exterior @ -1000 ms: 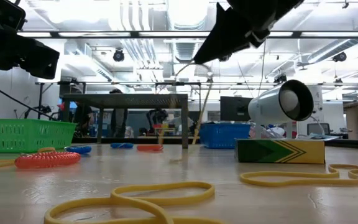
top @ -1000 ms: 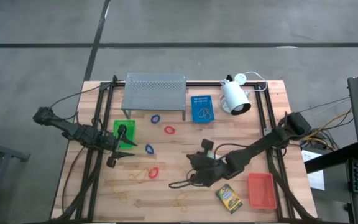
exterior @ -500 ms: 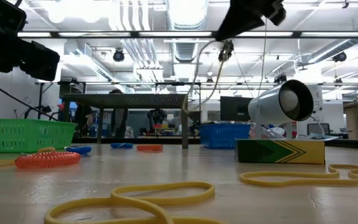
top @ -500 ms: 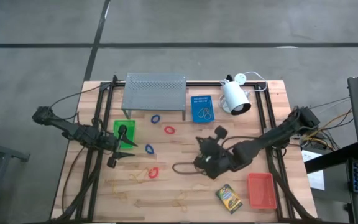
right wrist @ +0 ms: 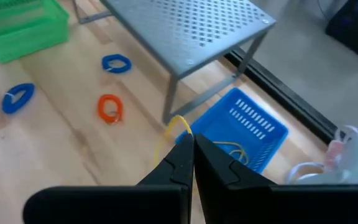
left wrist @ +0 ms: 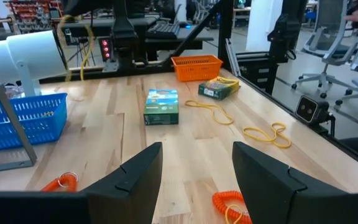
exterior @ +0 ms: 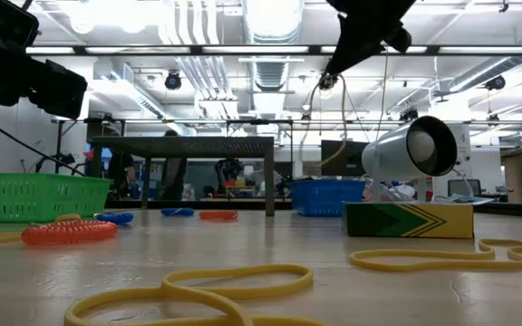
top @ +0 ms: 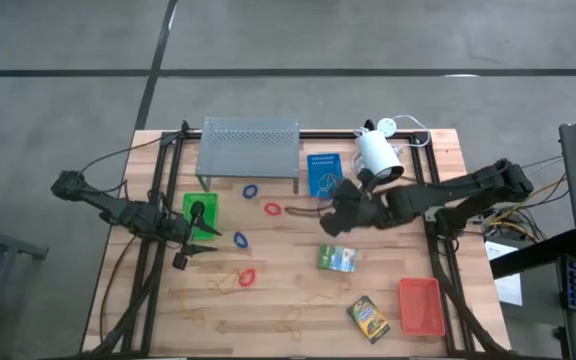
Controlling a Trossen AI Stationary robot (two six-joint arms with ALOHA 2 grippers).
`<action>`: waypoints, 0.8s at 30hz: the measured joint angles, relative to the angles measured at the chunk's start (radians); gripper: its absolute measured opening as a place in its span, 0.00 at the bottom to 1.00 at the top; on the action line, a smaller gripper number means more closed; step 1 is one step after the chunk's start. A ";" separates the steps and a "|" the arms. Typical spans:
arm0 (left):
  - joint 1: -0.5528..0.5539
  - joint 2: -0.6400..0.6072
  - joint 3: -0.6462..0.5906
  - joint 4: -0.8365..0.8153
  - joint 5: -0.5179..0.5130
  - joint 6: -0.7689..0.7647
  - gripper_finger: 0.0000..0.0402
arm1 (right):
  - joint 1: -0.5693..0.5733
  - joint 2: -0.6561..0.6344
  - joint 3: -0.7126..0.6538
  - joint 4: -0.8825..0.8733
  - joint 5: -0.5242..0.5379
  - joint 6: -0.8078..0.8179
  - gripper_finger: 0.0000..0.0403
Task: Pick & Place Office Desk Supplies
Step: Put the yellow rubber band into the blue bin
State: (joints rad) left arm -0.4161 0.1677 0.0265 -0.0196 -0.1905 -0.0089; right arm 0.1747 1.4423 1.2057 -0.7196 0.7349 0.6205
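Booth: Step in hand?

Robot: Carry leg. My right gripper (top: 336, 218) hangs above the middle of the table, just near of the blue tray (top: 313, 160), jaws pinched fully shut on a thin tan rubber band (right wrist: 178, 122). The band trails out leftward from my fingertips, towards the red loop (top: 272, 209).

Booth: And next?

Robot: I judge the blue tray is the drop, since it already has bands lying in it. That calls for a short reach farther, until the band dangles inside the tray walls, then opening up. A limp band may catch on the rim or cling to a finger.

Booth: Anything in the way?

Robot: The grey shelf (top: 249, 143) stands just left of the tray and the white lamp (top: 378, 157) just right, so the lane is narrow. The blue loop (top: 250, 190) lies at the shelf's near edge, clear of my path.

Booth: Left side?

Robot: My left gripper (left wrist: 194, 174) waits by the green tray (top: 208, 203), jaws half open, holding nothing. Two card boxes, green (top: 337, 259) and yellow-green (top: 368, 318), lie nearer, beside the red-orange tray (top: 420, 285).
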 joint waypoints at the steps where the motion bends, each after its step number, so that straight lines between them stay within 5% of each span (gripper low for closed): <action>1: 0.000 0.000 0.000 0.000 0.000 0.000 0.50 | -0.021 -0.006 0.000 0.000 -0.003 -0.015 0.02; 17: 0.000 0.000 0.000 0.000 0.000 0.000 0.50 | -0.349 -0.020 -0.002 -0.001 -0.256 -0.212 0.02; 24: 0.000 0.000 0.000 0.000 0.000 0.000 0.50 | -0.471 -0.020 -0.043 0.041 -0.465 -0.294 0.02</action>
State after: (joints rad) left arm -0.4164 0.1677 0.0265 -0.0200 -0.1905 -0.0090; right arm -0.2966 1.4220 1.1631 -0.6785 0.2695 0.3267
